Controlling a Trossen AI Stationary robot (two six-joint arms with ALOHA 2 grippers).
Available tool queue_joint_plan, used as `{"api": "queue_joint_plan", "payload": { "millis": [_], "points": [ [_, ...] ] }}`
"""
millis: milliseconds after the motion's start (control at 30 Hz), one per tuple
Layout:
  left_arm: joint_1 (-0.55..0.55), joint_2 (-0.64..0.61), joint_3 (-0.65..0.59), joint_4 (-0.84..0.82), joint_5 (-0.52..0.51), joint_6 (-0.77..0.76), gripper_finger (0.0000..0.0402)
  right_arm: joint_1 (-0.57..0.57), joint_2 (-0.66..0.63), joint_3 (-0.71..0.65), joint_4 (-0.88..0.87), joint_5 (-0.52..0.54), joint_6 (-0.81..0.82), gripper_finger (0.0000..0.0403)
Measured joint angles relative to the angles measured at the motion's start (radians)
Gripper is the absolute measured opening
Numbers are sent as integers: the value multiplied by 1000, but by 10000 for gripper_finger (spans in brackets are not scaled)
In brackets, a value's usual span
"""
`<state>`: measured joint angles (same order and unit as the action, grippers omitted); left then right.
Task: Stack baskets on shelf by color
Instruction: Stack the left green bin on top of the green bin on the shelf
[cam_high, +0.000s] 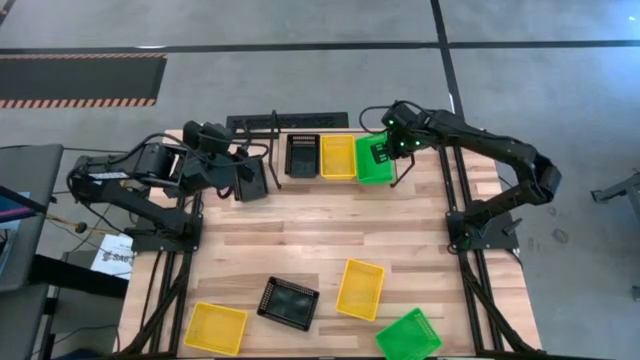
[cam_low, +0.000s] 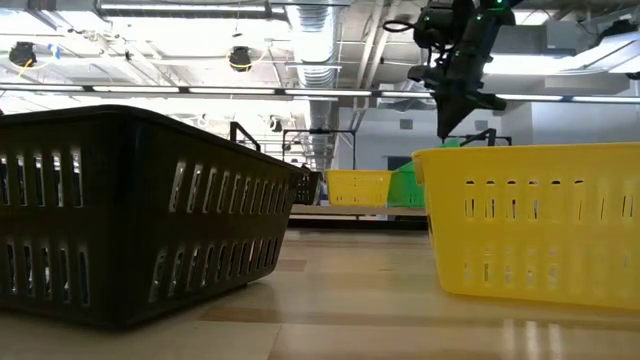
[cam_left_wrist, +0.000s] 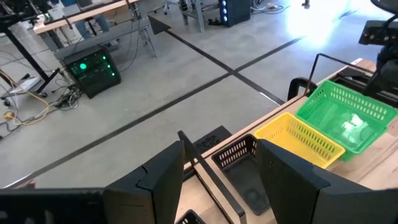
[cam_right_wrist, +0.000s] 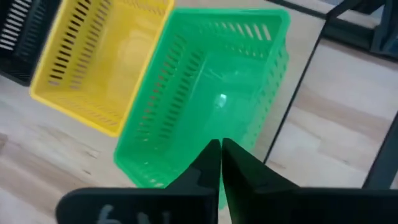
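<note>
The shelf (cam_high: 290, 124) stands at the table's far edge and holds a black basket (cam_high: 302, 155), a yellow one (cam_high: 338, 156) and a green one (cam_high: 374, 160) side by side; the green one sits askew. My right gripper (cam_right_wrist: 221, 155) is shut and hovers just above the green basket (cam_right_wrist: 205, 93), clear of it in the low view (cam_low: 450, 120). My left gripper (cam_left_wrist: 221, 180) is open left of the shelf. Its fingers are empty, high above the table; another black basket (cam_high: 252, 180) lies below. My left gripper is in the air, with a wide gap between the fingers.
On the table's near half lie a yellow basket (cam_high: 217, 328), a black basket (cam_high: 289, 303), a second yellow basket (cam_high: 360, 289) and a green basket (cam_high: 408, 335). The arms' base frames stand at the left (cam_high: 165, 235) and right (cam_high: 480, 235). Bare wood lies mid-table.
</note>
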<state>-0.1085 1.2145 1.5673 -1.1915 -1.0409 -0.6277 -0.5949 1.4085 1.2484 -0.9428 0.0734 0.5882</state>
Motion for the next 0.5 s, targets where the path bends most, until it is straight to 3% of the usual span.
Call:
{"api": "queue_joint_plan", "payload": {
  "millis": [233,500],
  "points": [
    [0,10,0,0,5,1,189,-5,16,0,-28,6,-16,85],
    [0,19,0,0,6,-2,189,-1,90,0,-35,6,-44,175]
  ]
}}
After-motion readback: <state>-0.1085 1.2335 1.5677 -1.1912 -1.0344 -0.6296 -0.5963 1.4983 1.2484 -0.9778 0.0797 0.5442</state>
